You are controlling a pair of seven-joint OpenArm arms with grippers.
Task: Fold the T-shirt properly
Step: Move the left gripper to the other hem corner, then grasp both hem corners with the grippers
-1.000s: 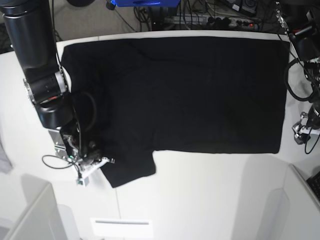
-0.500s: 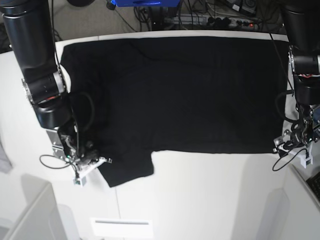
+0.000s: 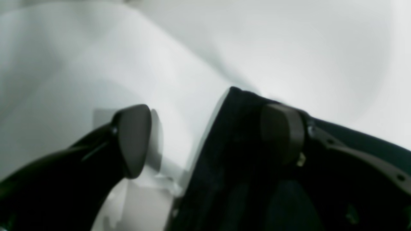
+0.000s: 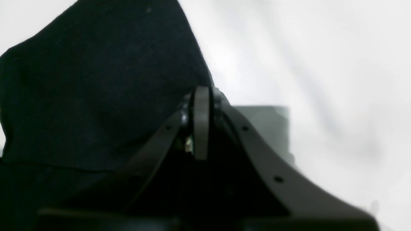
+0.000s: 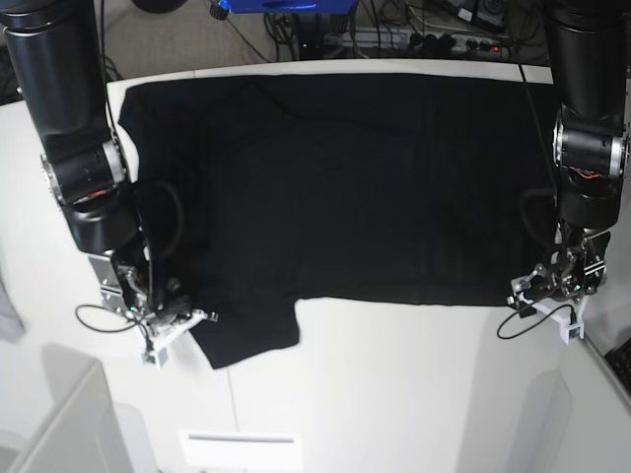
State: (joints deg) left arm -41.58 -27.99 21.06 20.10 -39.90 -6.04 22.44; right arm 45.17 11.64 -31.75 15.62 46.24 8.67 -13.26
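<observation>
Right gripper [image 4: 201,123] clenched on the T-shirt [image 5: 365,187] sleeve edge; left gripper [image 3: 208,134] released, straddling the hem corner.

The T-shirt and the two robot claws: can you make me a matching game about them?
Things:
1. T-shirt
2. left gripper
3. right gripper
4. table

States:
A. white
B. open wide at the shirt's bottom corner
C. black, spread flat
D. pinched shut on the sleeve

Pairs: 1-C, 2-B, 3-D, 4-A
</observation>
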